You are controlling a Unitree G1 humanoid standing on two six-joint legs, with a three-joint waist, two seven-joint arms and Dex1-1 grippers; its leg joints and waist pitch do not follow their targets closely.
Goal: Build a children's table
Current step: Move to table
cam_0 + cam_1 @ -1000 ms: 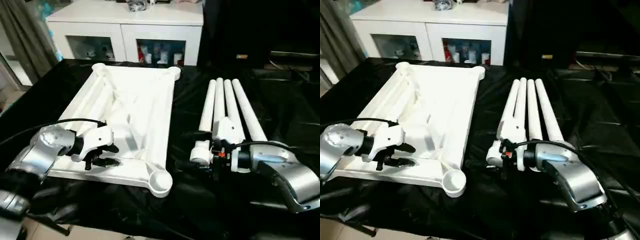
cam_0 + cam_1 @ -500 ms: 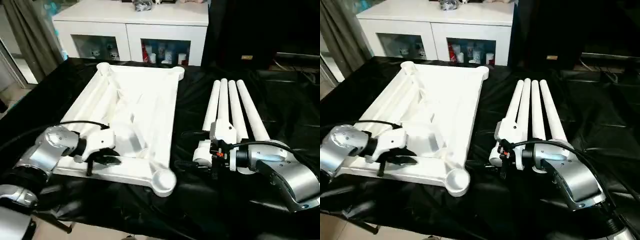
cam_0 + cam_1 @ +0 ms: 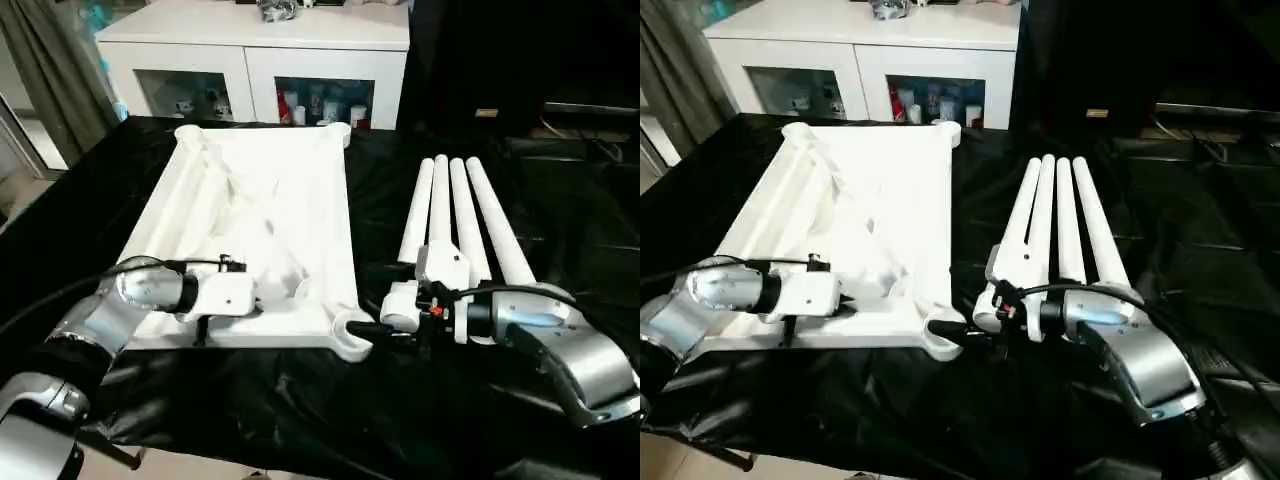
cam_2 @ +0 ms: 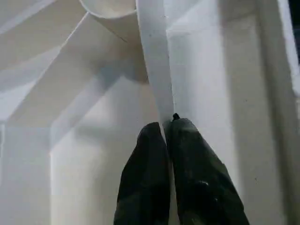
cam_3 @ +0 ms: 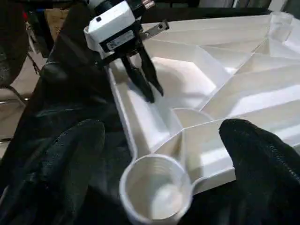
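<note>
The left gripper (image 4: pixel 166 129) is pinched onto a thin rib of the tabletop (image 3: pixel 270 215), its two black fingers (image 4: pixel 145 173) pressed nearly together with the rib between them; the right wrist view shows the same grasp on the wall beside the near rim. The tabletop lies underside up on the black-draped counter (image 3: pixel 300 420), ribs showing. From the left gripper, the near right corner socket (image 3: pixel 352 338) sits at 3 o'clock, and the far corners lie toward 12 o'clock, near the cabinet (image 3: pixel 250 60).

The right gripper (image 5: pixel 159 159) is spread wide, one black finger (image 5: pixel 61 164) on each side of that near corner socket (image 5: pixel 154 185) without touching it. In the head views it hovers just beside the socket, at the socket's 3 o'clock.

Four legs (image 3: pixel 455 215) lie side by side on the counter, running from the right wrist toward 12 o'clock, flared ends nearest the robot. The right arm (image 3: pixel 560 345) covers part of their near ends. Legs and tabletop are apart, with black cloth between them.
</note>
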